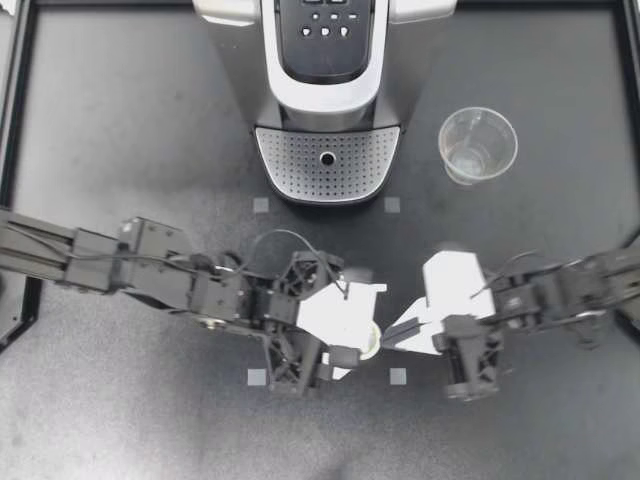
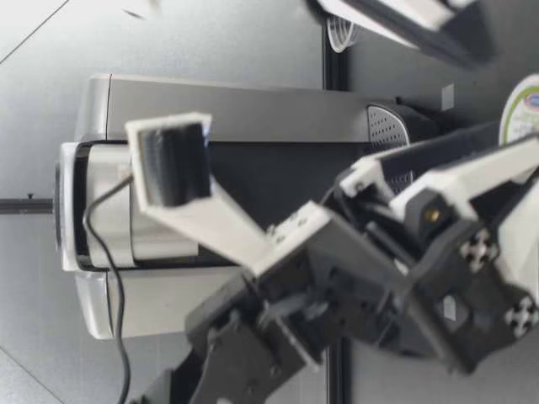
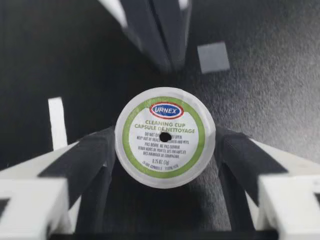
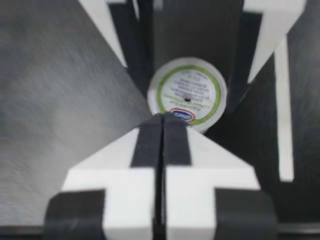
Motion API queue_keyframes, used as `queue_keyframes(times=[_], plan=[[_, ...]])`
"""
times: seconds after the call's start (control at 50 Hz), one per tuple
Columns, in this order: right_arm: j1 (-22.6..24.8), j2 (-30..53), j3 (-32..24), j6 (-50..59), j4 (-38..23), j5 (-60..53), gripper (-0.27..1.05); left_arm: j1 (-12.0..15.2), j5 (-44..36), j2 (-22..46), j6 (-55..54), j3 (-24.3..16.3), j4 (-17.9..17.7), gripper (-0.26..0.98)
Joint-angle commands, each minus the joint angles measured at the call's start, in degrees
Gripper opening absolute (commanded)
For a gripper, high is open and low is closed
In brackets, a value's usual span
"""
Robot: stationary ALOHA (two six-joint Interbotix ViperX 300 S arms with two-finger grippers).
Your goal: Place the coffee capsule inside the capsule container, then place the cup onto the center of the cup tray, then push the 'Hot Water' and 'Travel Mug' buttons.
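Observation:
The coffee capsule (image 1: 372, 342), white with a green-ringed foil lid, stands on the table in front of the machine. My left gripper (image 1: 366, 330) is shut on it, and in the left wrist view both dark pads press the capsule (image 3: 165, 137) from two sides. My right gripper (image 1: 386, 335) is shut on nothing, its joined tips (image 4: 163, 119) just clear of the capsule's rim (image 4: 187, 95). The clear plastic cup (image 1: 478, 145) stands upright to the right of the coffee machine (image 1: 325, 60). The machine's perforated cup tray (image 1: 327, 160) is bare. The capsule lid (image 2: 522, 105) also shows in the low view.
The button panel (image 1: 325, 30) is on top of the machine. Small grey tape squares (image 1: 392, 205) (image 1: 258, 377) mark the table. A raised border (image 1: 15, 150) runs along the table's left side. Both arms crowd the front middle.

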Motion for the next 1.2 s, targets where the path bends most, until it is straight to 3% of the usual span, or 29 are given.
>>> queue_keyframes(times=[0.0, 0.2, 0.52, 0.72, 1.18], plan=[[-0.53, -4.92, 0.09, 0.09, 0.0, -0.88, 0.05, 0.18, -0.44, -3.69, -0.26, 0.7, -0.53, 0.45], [-7.65, -12.04, 2.02, 1.49, 2.81, -7.47, 0.05, 0.18, -0.79, -8.26, -1.85, 5.19, -0.62, 0.45], [-18.46, -12.22, 1.49, 2.99, 3.69, -19.25, 0.05, 0.09, -6.42, -15.12, -5.01, 12.66, -0.62, 0.45], [-20.65, -9.84, -2.02, 2.55, 3.69, -20.74, 0.05, 0.09, -8.17, -17.23, -5.19, 14.5, -0.62, 0.45], [-22.94, -5.54, -7.65, 2.46, 3.6, -21.18, 0.05, 0.18, -8.35, -17.31, -5.01, 14.5, -0.62, 0.45]])
